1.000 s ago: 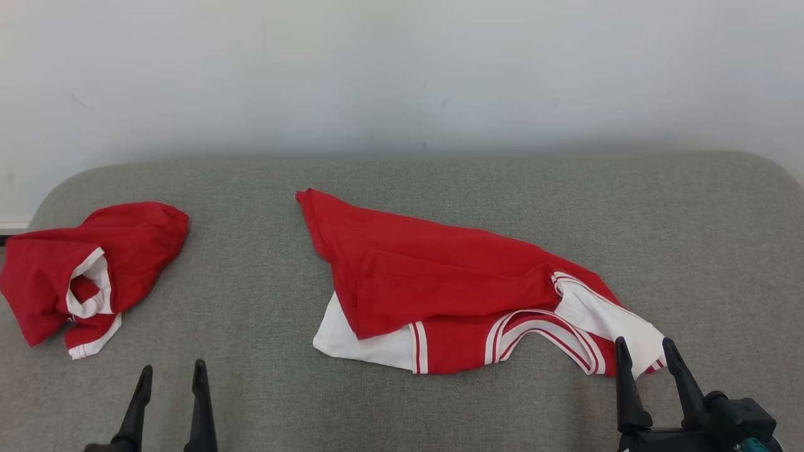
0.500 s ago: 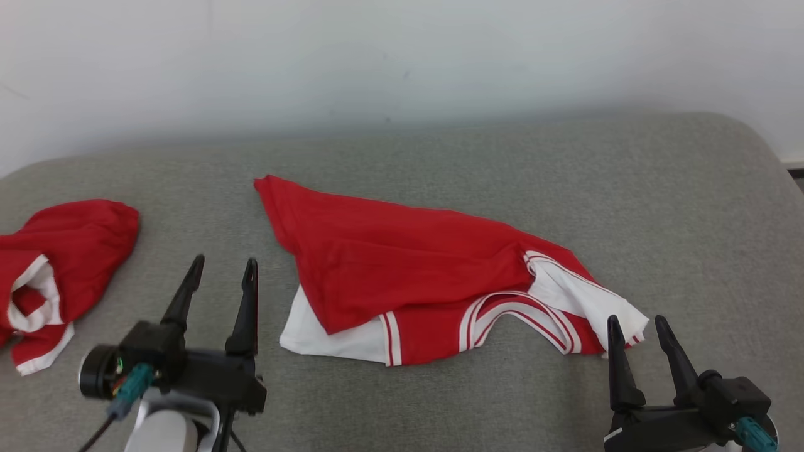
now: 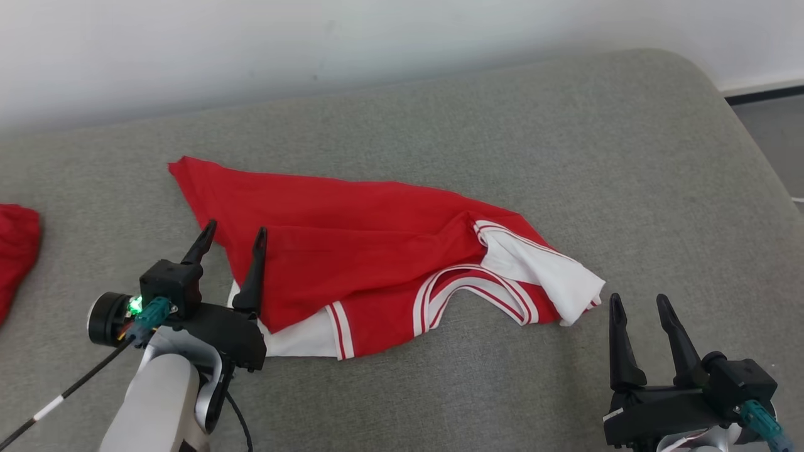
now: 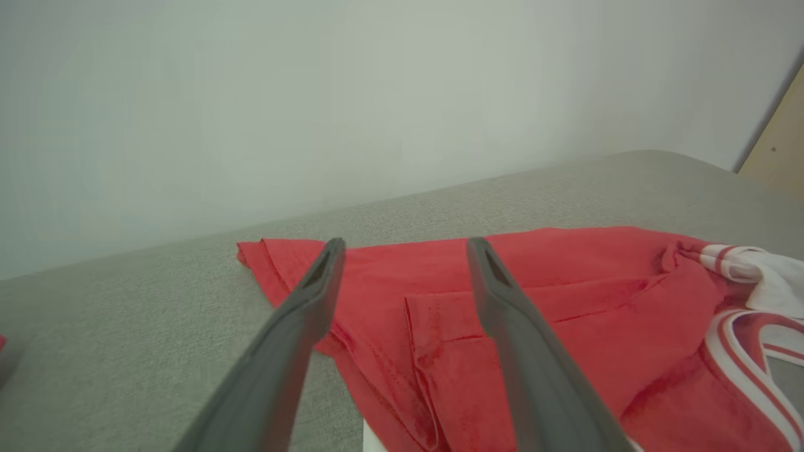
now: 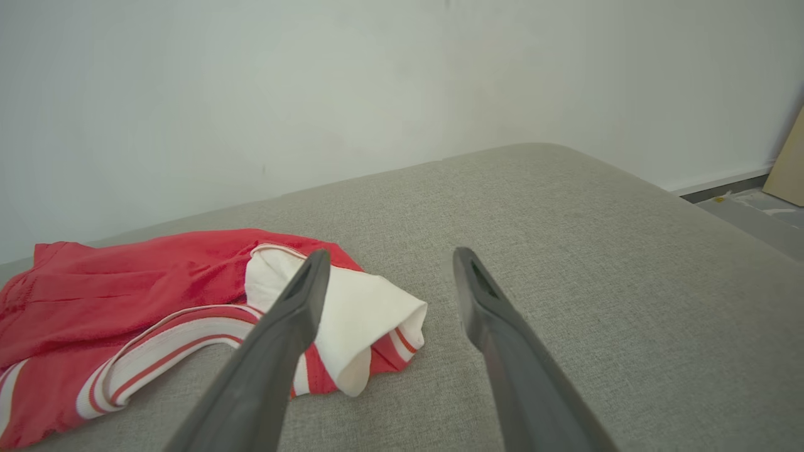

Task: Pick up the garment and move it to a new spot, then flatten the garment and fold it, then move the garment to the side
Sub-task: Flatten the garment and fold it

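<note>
Your left hand (image 3: pixel 235 227), wide open and empty, is closest, right at the left end of the long sideways garment (image 3: pixel 377 251).

1. The left gripper (image 3: pixel 236 227) is at the lower left of the head view. Its two long dark fingers (image 3: pixel 254 276) are spread wide and point up that view, leaning slightly right.
2. Behind them, a black wrist block (image 3: pixel 213 333) shows a lit green light (image 3: pixel 134 306), and a pale forearm (image 3: pixel 157 402) rises from the bottom edge.
3. The right gripper (image 3: pixel 638 297) is at the lower right, its fingers also parted and pointing up, leaning slightly left.
4. In each wrist view, that arm's fingers stand well apart.
</note>
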Robot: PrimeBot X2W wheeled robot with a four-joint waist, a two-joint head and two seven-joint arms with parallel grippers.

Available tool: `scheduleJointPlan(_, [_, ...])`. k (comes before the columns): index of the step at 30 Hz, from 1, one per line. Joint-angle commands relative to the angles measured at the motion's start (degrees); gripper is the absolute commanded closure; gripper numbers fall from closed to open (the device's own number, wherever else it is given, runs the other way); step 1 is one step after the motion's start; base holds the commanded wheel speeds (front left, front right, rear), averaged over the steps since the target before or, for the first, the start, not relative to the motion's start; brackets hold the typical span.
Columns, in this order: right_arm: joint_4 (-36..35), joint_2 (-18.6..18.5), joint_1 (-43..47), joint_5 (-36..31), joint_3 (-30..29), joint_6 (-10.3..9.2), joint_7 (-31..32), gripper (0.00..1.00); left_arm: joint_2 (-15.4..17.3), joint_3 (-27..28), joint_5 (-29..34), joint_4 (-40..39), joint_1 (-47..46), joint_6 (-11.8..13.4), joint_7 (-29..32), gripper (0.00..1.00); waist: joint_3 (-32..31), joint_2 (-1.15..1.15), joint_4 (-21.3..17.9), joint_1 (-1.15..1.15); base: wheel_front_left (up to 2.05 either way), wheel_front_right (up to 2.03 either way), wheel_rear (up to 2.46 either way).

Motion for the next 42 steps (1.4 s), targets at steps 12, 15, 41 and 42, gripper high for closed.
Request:
scheduleJointPlan(12, [-0.06, 0.01, -1.67, 0.40, 0.40, -0.13, -0.02, 0.00, 1.57, -6.87, -4.62, 12.68, -5.94, 0.09, 0.79, 0.00, 3.40, 0.00, -2.79, -0.01, 0.00, 0.00, 0.00])
scheduleJointPlan(15, [-0.04, 0.01, -2.02, 0.35, 0.45, -0.13, -0.02, 0.00, 1.80, -7.95, -5.39, 14.87, -7.10, 0.10, 0.51, 0.00, 3.67, 0.00, -2.85, -0.01, 0.00, 0.00, 0.00])
scheduleJointPlan(41, [0.61, 0.01, 1.56, -1.11, -0.69, -0.13, -0.02, 0.00, 4.69, -8.56, -6.68, -4.25, 0.75, 1.27, -1.01, 1.00, -3.14, 0.00, 6.90, -0.01, 0.00, 0.00, 0.00])
scheduleJointPlan(42, [0.61, 0.01, 1.73, -1.08, -0.71, -0.13, -0.03, 0.00, 5.05, -8.55, -6.39, -6.23, 2.64, 1.53, -1.01, 1.00, -3.38, 0.00, 7.45, -0.01, 0.00, 0.00, 0.00])
